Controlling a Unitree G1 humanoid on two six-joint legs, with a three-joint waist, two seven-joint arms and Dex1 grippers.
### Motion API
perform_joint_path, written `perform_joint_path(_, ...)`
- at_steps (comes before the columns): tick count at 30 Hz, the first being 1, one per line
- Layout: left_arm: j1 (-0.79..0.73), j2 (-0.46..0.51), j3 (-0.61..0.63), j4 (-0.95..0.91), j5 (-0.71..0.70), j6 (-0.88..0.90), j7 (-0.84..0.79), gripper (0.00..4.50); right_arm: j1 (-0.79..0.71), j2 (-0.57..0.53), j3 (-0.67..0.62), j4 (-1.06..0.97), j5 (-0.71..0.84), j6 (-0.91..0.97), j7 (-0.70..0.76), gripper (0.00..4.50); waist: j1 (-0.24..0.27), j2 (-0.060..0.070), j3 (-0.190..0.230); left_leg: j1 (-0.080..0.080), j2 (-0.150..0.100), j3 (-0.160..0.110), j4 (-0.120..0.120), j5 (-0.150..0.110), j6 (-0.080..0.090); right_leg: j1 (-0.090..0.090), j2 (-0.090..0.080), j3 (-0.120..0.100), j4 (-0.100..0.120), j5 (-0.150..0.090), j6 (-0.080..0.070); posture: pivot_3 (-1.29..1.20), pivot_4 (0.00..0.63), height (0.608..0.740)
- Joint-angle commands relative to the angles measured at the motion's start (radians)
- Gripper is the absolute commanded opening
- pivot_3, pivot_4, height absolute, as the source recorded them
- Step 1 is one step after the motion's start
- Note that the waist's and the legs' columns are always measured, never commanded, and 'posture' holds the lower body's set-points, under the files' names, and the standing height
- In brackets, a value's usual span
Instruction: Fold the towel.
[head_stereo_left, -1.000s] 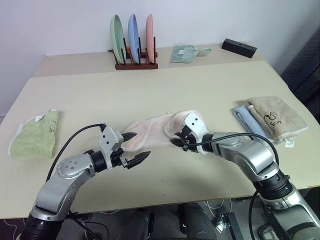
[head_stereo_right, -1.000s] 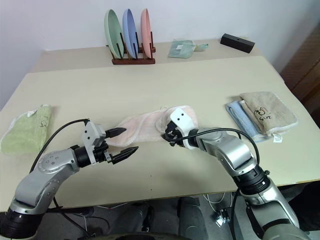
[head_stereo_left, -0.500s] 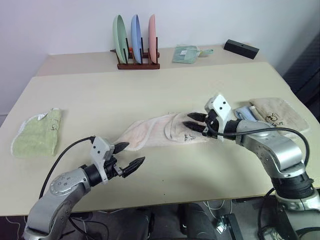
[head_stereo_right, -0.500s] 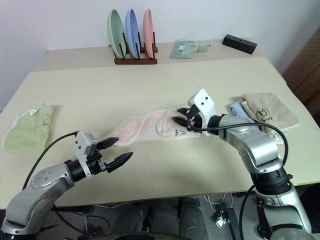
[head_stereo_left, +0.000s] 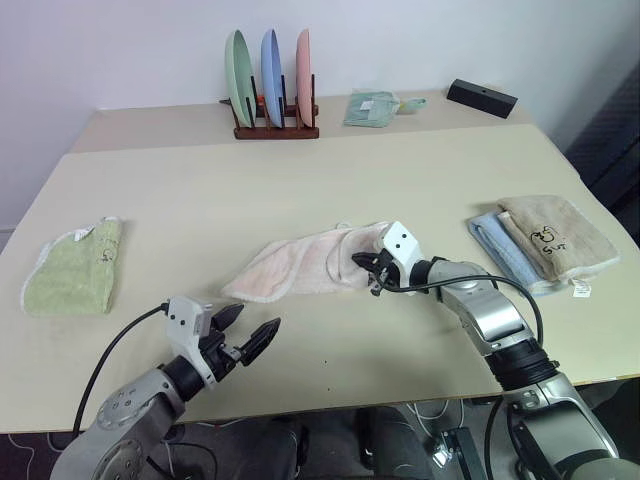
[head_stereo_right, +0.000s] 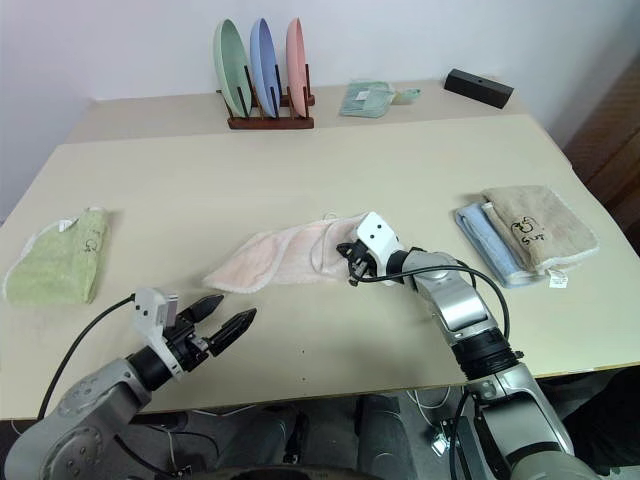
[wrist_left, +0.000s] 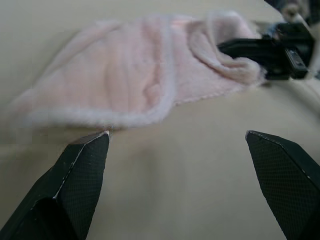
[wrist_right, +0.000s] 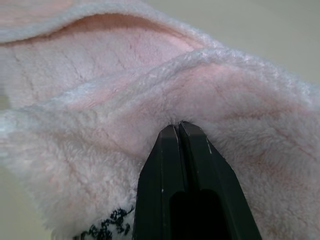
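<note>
Towel (head_stereo_left: 300, 265) first: pale pink terry with white edging, lying rumpled and partly doubled over near the middle of the surface (head_stereo_left: 300, 180), its long body stretching toward eight o'clock and its bunched end toward three o'clock. I am seeing my right gripper (head_stereo_left: 372, 273) pressing into that bunched end, and its fingers (wrist_right: 182, 165) are showing tight together in the right wrist view, pinching a ridge of pink pile. That same view is giving me what the head views are too far off to show: the plush ribs of the cloth, the white hem curving over the top fold, and a bit of dark embroidery just beside the fingers.

My left gripper (head_stereo_left: 250, 335) is hanging near the front edge at about seven o'clock from the towel, apart from it, fingers spread wide with nothing between them. The left wrist view is looking across the bare surface at the towel's near hem and is catching the right gripper at the far end of the cloth.

The head views are adding the surroundings: a light green towel (head_stereo_left: 70, 268) at nine o'clock, a beige towel (head_stereo_left: 555, 235) lying over a blue cloth (head_stereo_left: 495, 245) at three o'clock, and a rack of plates (head_stereo_left: 270, 85) and a black box (head_stereo_left: 480, 97) along the twelve o'clock side.
</note>
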Motion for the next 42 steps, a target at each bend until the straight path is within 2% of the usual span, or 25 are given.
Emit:
perform_joint_path(1,0.050,-0.038,0.062,-0.076,-0.154,0.028,0.051,4.50,-0.027,0.006,-0.089,-0.096,0.080,0.024,0.029,0.87,0.000,0.000,0.000,0.000,0.000,0.000,0.000,0.000,0.000,0.000,0.000,0.000,0.000,0.000,0.000,0.00,0.150,0.730)
perform_joint_path(3,0.084,-0.062,0.085,-0.093,-0.262,0.047,0.088,4.50,-0.050,-0.014,-0.110,-0.137,0.089,0.019,0.049,1.73,0.001,0.000,0.000,0.000,0.000,0.000,0.000,0.000,0.000,0.000,0.000,0.000,0.000,0.000,0.000,0.00,0.150,0.730)
perform_joint_path(8,0.049,-0.083,0.092,-0.058,-0.350,0.069,0.205,4.50,-0.074,-0.020,-0.119,-0.152,0.058,0.005,0.043,4.34,0.003,0.000,0.000,0.000,0.000,0.000,0.000,0.000,0.000,0.001,0.000,0.000,0.000,0.000,0.000,0.00,0.150,0.730)
perform_joint_path(9,0.040,-0.084,0.093,-0.053,-0.363,0.070,0.218,4.50,-0.076,-0.019,-0.120,-0.152,0.054,0.001,0.043,4.43,0.003,-0.001,0.000,0.000,0.000,0.000,0.000,0.000,0.000,0.001,0.000,0.000,0.000,0.000,0.000,0.00,0.150,0.730)
perform_joint_path(13,-0.143,-0.155,0.098,0.079,-0.503,0.087,0.404,4.50,-0.079,0.002,-0.119,-0.131,0.033,-0.019,0.013,4.43,0.005,-0.001,0.000,0.000,0.000,-0.001,0.001,0.000,-0.001,0.001,0.000,0.000,0.000,0.000,0.000,0.00,0.150,0.730)
perform_joint_path(16,-0.198,-0.188,0.111,0.137,-0.537,0.091,0.528,4.50,-0.072,0.004,-0.120,-0.132,0.016,-0.031,0.002,4.43,-0.001,-0.001,-0.001,0.000,0.000,-0.001,0.001,0.001,-0.001,0.000,0.000,-0.001,0.001,0.000,0.000,0.00,0.150,0.730)
perform_joint_path(21,-0.187,-0.195,0.121,0.149,-0.610,0.086,0.593,4.50,-0.054,-0.003,-0.128,-0.150,0.009,-0.032,-0.007,4.43,0.000,-0.001,-0.001,0.000,0.001,0.000,0.000,0.000,-0.003,-0.002,0.001,0.001,0.001,0.000,-0.001,0.00,0.150,0.730)
perform_joint_path(31,-0.152,-0.162,0.181,0.139,-0.785,0.042,0.624,4.50,-0.034,0.001,-0.115,-0.170,-0.006,-0.034,-0.006,4.43,0.001,-0.001,-0.001,0.000,0.001,0.000,0.001,0.000,-0.003,-0.001,0.001,0.001,0.001,0.000,-0.001,0.00,0.150,0.730)
perform_joint_path(35,-0.199,-0.166,0.163,0.142,-0.832,0.016,0.667,4.50,-0.033,0.010,-0.109,-0.168,-0.011,-0.035,-0.005,4.43,0.004,-0.002,-0.001,0.000,0.001,0.000,0.001,0.000,-0.003,0.000,0.001,0.001,0.001,0.000,-0.001,0.00,0.150,0.730)
perform_joint_path(42,-0.391,-0.251,0.120,0.202,-0.945,-0.082,0.896,4.50,-0.029,0.029,-0.096,-0.162,-0.025,-0.041,-0.011,4.43,0.001,-0.003,-0.001,0.000,0.001,0.000,0.002,0.000,-0.003,0.000,0.001,0.002,0.001,0.001,-0.001,0.00,0.150,0.730)
